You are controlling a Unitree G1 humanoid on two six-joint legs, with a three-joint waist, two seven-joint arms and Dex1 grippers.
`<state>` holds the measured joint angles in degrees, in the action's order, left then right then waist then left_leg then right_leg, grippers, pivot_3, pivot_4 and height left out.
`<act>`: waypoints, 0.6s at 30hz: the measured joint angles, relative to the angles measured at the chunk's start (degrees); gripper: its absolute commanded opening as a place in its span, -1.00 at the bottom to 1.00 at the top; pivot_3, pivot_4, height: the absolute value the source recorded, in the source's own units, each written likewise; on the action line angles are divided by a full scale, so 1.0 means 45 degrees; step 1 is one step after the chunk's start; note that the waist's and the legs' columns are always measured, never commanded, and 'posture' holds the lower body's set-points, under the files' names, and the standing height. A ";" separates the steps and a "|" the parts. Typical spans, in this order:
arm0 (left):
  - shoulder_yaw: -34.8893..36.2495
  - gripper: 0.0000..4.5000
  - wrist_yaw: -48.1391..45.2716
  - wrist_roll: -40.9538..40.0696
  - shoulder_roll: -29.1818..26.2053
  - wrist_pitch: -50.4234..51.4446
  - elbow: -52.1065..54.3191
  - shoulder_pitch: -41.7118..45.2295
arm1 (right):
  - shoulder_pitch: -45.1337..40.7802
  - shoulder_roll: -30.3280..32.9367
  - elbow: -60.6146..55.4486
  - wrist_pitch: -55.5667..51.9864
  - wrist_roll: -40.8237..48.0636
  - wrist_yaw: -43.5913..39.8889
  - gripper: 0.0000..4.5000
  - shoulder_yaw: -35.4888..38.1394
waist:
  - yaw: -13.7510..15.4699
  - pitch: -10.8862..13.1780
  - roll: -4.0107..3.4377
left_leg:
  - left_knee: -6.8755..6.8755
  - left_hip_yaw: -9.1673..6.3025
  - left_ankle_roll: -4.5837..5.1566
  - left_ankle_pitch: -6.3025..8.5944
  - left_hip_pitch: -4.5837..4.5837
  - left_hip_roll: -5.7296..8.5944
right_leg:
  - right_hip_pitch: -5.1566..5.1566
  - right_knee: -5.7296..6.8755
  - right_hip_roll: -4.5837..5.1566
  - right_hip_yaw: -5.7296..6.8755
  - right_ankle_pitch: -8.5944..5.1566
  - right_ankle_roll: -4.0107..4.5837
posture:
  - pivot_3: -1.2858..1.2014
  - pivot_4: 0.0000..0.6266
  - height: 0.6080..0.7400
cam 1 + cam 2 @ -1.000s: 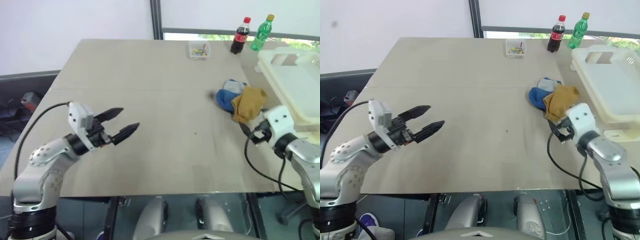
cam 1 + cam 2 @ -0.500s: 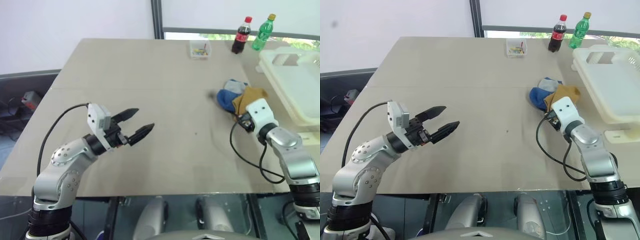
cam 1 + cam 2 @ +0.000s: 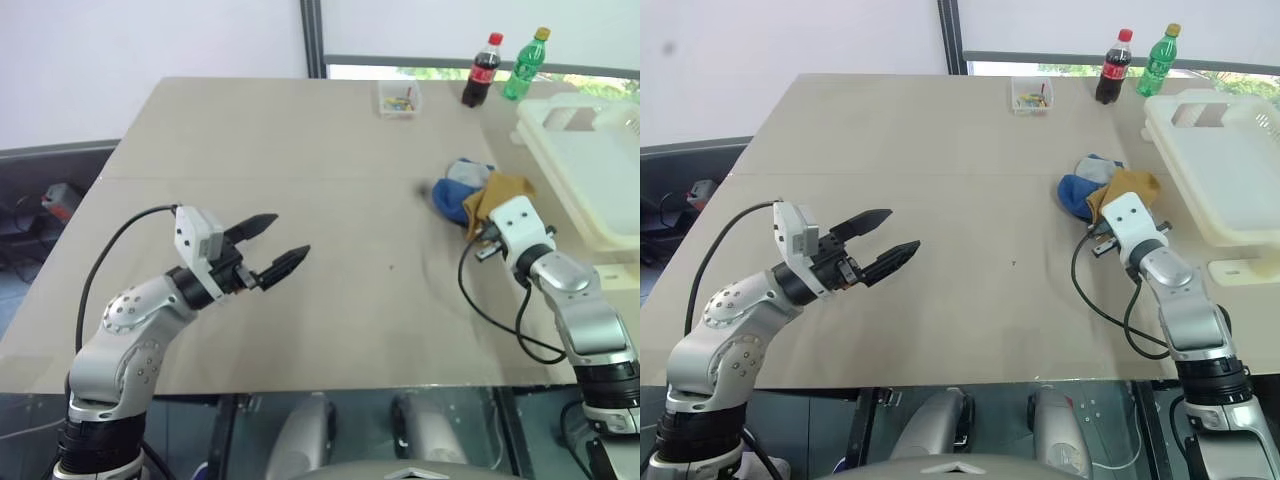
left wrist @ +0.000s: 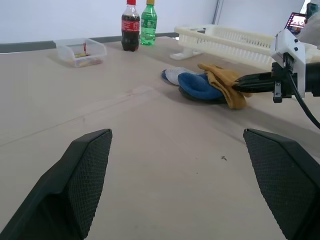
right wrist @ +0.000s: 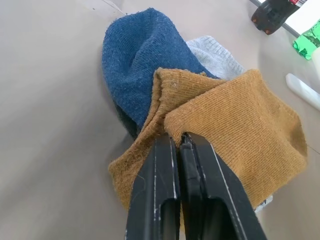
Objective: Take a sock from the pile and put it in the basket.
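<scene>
Right gripper [image 5: 177,142]: fingers pressed together, pinching the near edge of 1 mustard-yellow sock [image 5: 235,125] atop the pile [image 3: 480,195]. Blue sock [image 5: 135,65] and grey sock [image 5: 212,55] lie just beyond the fingertips. Cream basket [image 3: 590,160] stands beside the pile. Left gripper [image 3: 272,245]: fingers spread, holding nothing, well apart over the table [image 3: 300,150].

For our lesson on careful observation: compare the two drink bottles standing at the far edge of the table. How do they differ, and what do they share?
The cola bottle holds dark liquid, has a red cap and a red label. The green bottle is green plastic with a yellow cap and a green label. In the head views, the cola bottle stands left of the green bottle. Both are upright, capped, alike in size, and stand close together near the basket.
</scene>
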<state>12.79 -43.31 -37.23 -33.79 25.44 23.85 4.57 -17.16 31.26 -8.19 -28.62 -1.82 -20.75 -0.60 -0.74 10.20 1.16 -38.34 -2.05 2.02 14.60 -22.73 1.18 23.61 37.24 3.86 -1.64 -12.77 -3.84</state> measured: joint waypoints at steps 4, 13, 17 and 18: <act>-0.0086 1.00 -0.0006 0.0020 0.0079 -0.0068 -0.0005 0.0000 | 0.0002 -0.0115 -0.0014 -0.0024 0.0103 -0.0042 -0.97 0.0120 | 0.0000 0.0000 0.0000 | 0.0000 0.0000 0.0000 0.0000 0.0000 0.0000 | 0.0000 -0.0001 -0.0001 0.0000 0.0000 0.0000 | 0.03 -0.52 1.00; -0.0097 1.00 -0.0011 0.0077 0.0123 -0.0173 -0.0092 0.0016 | -0.0188 -0.1566 -0.2653 -0.3088 0.3409 -0.1830 -0.97 -0.0377 | -0.0023 0.0002 -0.0004 | 0.0004 -0.0012 0.0001 0.0001 0.0000 -0.0015 | -0.0002 -0.0012 -0.0011 0.0003 0.0000 0.0001 | 0.03 -0.52 1.00; -0.0087 1.00 -0.0013 0.0099 0.0179 -0.0206 -0.0295 0.0016 | -0.1008 -0.2060 -0.2398 -0.4743 0.3929 -0.2065 -0.97 -0.1376 | -0.0020 0.0002 -0.0003 | 0.0004 -0.0017 0.0000 0.0000 0.0000 -0.0015 | -0.0001 -0.0016 -0.0012 0.0009 0.0001 0.0003 | 0.03 -0.52 1.00; -0.0087 1.00 -0.0008 0.0105 0.0191 -0.0207 -0.0362 0.0025 | -0.1247 -0.2277 -0.2291 -0.5117 0.4119 -0.2175 -0.97 -0.1633 | -0.0035 0.0003 -0.0005 | 0.0005 -0.0018 0.0000 0.0000 0.0000 -0.0016 | 0.0001 -0.0016 -0.0015 0.0009 0.0001 0.0005 | 0.03 -0.52 1.00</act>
<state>12.40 -43.34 -36.76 -32.93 24.51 22.22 4.68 -22.77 21.02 -18.50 -51.65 16.71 -30.54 -7.95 -0.89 10.21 1.13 -38.31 -2.13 2.02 14.60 -22.73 1.10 23.61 37.17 3.79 -1.60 -12.76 -3.82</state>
